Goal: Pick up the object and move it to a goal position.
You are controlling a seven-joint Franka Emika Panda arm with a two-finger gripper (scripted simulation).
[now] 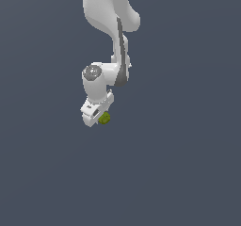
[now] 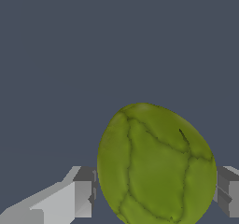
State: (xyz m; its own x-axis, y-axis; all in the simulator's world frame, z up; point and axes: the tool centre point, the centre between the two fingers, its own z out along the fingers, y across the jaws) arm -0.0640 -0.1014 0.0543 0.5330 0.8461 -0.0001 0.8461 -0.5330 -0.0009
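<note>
The object (image 1: 105, 118) is a small lumpy olive-green blob at the tip of the white arm, in the middle of the exterior view. My gripper (image 1: 100, 118) is shut on it and points downward. In the wrist view the object (image 2: 156, 167) fills the space between the two fingers. One grey finger pad (image 2: 85, 192) touches one side of it and the other pad (image 2: 228, 190) touches the opposite side. The part of the object nearest the wrist is cut off by the frame edge. No goal marker shows in either view.
A plain dark grey-blue surface (image 1: 188, 173) fills the background in both views. The white arm links (image 1: 110, 13) rise from the gripper toward the top of the exterior view.
</note>
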